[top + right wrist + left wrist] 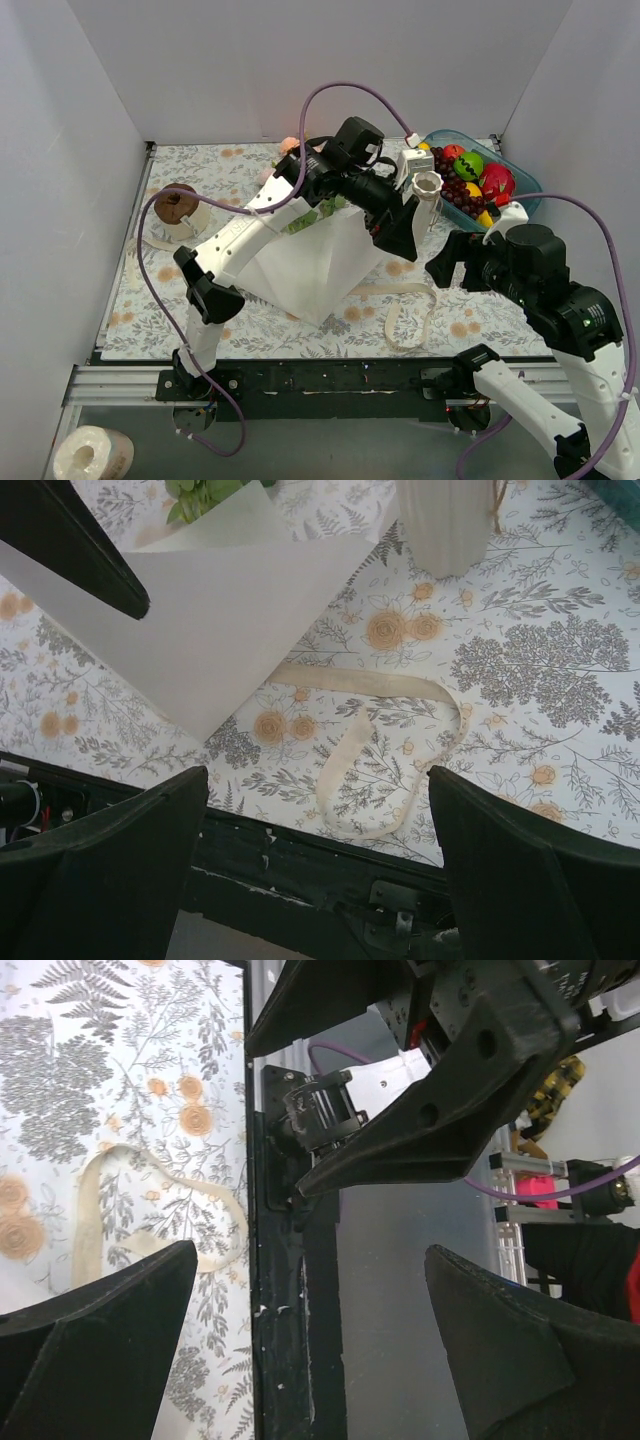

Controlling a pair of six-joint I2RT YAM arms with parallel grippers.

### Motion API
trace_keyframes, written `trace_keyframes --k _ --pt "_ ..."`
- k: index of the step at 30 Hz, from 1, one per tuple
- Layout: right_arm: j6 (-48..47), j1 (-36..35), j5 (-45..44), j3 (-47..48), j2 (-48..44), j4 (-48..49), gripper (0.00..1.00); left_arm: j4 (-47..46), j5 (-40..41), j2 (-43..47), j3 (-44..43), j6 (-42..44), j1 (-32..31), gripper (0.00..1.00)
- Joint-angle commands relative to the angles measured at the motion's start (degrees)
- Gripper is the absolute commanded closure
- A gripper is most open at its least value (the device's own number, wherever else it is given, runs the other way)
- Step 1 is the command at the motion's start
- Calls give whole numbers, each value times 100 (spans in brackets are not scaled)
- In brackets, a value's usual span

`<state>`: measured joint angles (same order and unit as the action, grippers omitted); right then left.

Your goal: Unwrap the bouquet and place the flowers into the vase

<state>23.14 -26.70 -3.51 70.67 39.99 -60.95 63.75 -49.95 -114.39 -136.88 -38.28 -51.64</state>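
**Top view:** On a counter covered in fern-and-blossom print, the bouquet's translucent white paper lies in crisp angular folds at centre frame. The flowers are mostly hidden beneath the left arm. Only green leaves at the paper's upper edge and one pink rose beyond the arm can be seen. The matte black left claw hangs just left of the vase, a small white ribbed pot with a scalloped rim. The vase stands right of centre beside a blue oval bowl of glossy toy fruit. A cream ribbon lies in a loose loop at lower right of centre, near the paper's lower corner. The right claw hovers below and right of the vase. A brown-cored spool sits at far left.

**Left wrist view:** The left claw has its wedge-shaped fingers spread wide with nothing between them. The flat ribbon curls on the printed cloth at left, a black rail runs down the middle, and the right claw fills the upper frame.

**Right wrist view:** The right claw also stands wide apart and empty. The paper's pointed corner reaches in from upper left with leaves at the top edge. The vase's ribbed base shows at the top, right of centre. The ribbon loops across mid-frame.
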Motion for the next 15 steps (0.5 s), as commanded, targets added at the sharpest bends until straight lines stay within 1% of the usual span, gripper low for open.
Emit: trace_keyframes --k 1,5,9,12,13,15 --pt "7 7 -317 289 -166 -137 2 -64 -462 -110 -286 -144 -48 2" --pt "-72 7 -344 350 -298 -32 2 -116 -690 92 -348 -258 -39 2" --pt "-143 7 -352 307 -439 302 2 -476 -1173 320 -515 -784 -31 2" --pt "-108 7 -388 211 -474 460 2 -704 -1210 540 -848 -873 -5 2" --pt "-108 15 -387 193 -474 487 2 -793 -1227 706 -867 -1031 31 2" --pt "-81 7 -396 140 -474 540 2 -855 -1114 839 -963 -1024 197 2"
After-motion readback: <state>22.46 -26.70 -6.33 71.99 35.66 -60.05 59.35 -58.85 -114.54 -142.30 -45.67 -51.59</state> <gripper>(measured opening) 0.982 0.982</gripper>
